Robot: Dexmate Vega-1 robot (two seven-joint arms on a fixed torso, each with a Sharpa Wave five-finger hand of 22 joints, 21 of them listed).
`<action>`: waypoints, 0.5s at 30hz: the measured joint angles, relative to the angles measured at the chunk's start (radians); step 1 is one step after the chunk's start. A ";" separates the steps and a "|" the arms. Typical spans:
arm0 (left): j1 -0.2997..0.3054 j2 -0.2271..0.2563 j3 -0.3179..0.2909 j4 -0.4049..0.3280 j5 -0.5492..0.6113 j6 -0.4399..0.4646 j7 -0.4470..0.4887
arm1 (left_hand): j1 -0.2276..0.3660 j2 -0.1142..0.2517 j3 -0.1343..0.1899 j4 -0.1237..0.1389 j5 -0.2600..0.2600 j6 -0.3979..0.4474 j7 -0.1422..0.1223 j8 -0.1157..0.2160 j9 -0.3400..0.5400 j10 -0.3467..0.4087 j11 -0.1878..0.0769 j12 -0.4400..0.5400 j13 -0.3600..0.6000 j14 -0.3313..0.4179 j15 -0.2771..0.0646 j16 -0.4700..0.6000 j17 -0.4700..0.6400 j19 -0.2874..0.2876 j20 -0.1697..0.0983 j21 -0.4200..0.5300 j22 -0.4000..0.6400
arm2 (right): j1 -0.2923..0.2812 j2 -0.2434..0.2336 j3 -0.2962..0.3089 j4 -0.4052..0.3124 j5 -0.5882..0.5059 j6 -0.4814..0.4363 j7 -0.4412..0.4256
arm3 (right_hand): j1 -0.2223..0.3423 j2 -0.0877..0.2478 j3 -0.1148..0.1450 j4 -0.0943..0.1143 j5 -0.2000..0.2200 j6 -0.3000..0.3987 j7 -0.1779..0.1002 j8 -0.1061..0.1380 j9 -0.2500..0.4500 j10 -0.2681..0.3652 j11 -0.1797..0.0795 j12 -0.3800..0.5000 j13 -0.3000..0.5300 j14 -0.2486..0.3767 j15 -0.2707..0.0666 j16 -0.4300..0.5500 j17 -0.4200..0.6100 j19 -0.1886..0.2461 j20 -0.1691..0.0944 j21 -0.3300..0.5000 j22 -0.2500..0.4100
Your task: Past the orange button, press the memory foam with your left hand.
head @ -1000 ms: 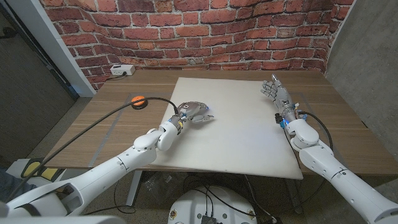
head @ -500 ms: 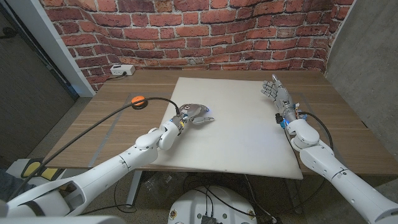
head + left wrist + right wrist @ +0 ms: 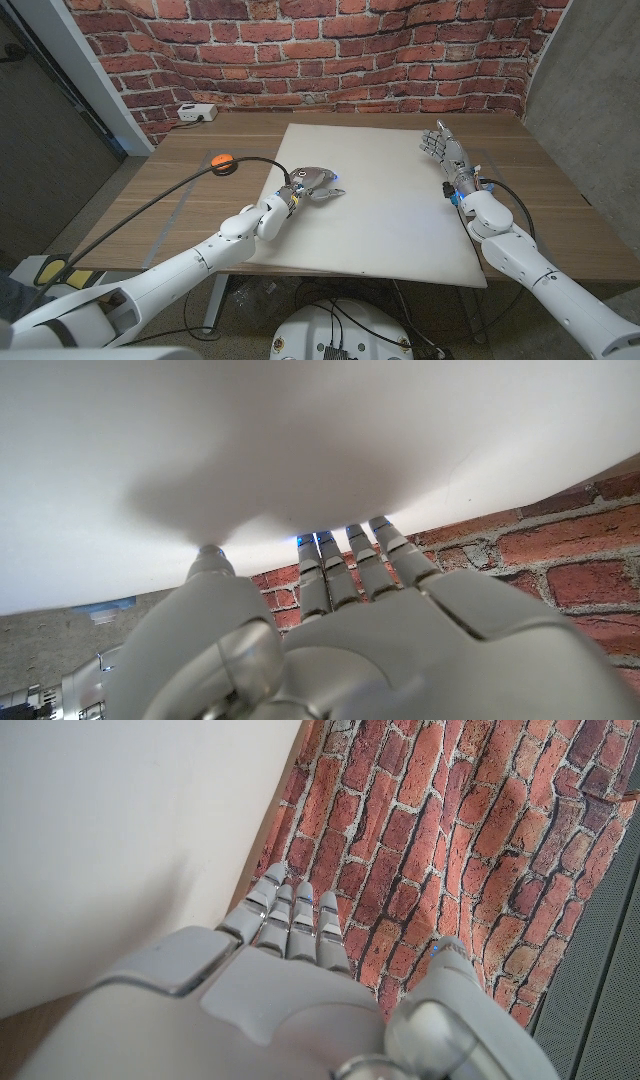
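**Ana:** Two materials make up the work surface: a wooden table (image 3: 160, 215) and, laid over most of its middle and right, a large off-white sheet, the memory foam (image 3: 390, 215). Do you see the wall?

**Ben:** Yes, a red brick wall (image 3: 300, 50) runs behind the table's far edge, with a grey panel on the right and a pale door frame on the left. A white socket box (image 3: 195, 113) sits at the table's far left corner.

**Ana:** And the orange button (image 3: 222, 160)?

**Ben:** It lies on bare wood to the left of the foam, on a dark round base, with a black cable (image 3: 150, 200) curving from the left wrist over it toward the near left edge.

**Ana:** How does the foam look?

**Ben:** Smooth, matte and plain, roughly square, its near edge reaching the table's front. From the left wrist camera it is a pale plane with a soft shadow under the fingertips (image 3: 350, 550).

**Ana:** The left hand (image 3: 315, 183)?

**Ben:** It is on the foam near its left edge, past the button, palm down, fingers stretched out with the tips touching the foam; it holds nothing.

**Ana:** The right hand (image 3: 445, 150)?

**Ben:** Near the foam's right edge, standing upright, fingers extended and apart, gripping nothing.
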State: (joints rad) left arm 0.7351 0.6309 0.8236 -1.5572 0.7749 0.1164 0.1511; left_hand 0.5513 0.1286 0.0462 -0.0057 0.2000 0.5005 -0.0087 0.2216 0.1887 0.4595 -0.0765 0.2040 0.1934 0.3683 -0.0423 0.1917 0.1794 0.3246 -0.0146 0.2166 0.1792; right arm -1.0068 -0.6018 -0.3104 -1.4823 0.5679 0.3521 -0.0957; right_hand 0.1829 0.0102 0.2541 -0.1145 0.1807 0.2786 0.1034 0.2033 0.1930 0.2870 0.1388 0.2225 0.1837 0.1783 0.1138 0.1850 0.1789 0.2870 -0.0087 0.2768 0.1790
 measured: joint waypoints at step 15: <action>-0.009 -0.007 0.007 0.007 -0.031 0.012 -0.068 | 0.000 0.000 0.000 0.000 0.000 0.014 0.000 -0.004 -0.001 0.014 0.007 0.000 -0.001 0.021 -0.004 0.001 -0.001 0.013 0.002 0.000 0.000 | 0.004 -0.003 -0.004 -0.003 0.003 -0.016 0.002 | 0.004 0.004 0.004 -0.004 0.000 0.005 -0.005 0.000 0.000 0.000 0.000 0.000 0.000 0.001 -0.001 0.000 0.000 0.000 0.000 -0.007 0.000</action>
State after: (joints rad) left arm 0.7262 0.6242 0.8306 -1.5507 0.7443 0.1282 0.0826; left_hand 0.5514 0.1288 0.0461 -0.0056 0.2000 0.5150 -0.0084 0.2174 0.1880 0.4738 -0.0692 0.2045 0.1925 0.3896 -0.0464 0.1931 0.1787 0.3379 -0.0125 0.2168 0.1788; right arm -1.0032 -0.6051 -0.3148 -1.4849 0.5711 0.3357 -0.0936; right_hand 0.1868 0.0141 0.2583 -0.1186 0.1807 0.2839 0.0981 0.2033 0.1930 0.2870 0.1388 0.2226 0.1837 0.1796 0.1125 0.1850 0.1790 0.2873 -0.0091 0.2699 0.1790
